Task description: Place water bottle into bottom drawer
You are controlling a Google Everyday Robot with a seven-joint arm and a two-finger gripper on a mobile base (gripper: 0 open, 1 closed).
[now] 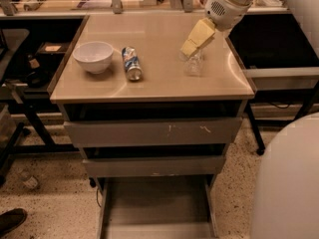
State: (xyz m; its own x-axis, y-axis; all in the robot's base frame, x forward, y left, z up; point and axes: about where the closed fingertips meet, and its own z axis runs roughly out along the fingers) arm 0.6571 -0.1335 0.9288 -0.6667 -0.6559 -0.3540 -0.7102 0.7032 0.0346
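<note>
two other items sit on the table (149, 34): a white bowl (93, 57) at left and a blue-and-silver soda can (132, 63) lying on its side just right of it, both well apart from the water bottle (194, 64). the water bottle is on the table's right half, near the front edge. the gripper (190, 48) slants down from upper right to the bottle's top; whether it is wide or narrow cannot be told. the bottom drawer (157, 205) is pulled out below, its grey floor showing. the bottle's long axis is not discernible.
</note>
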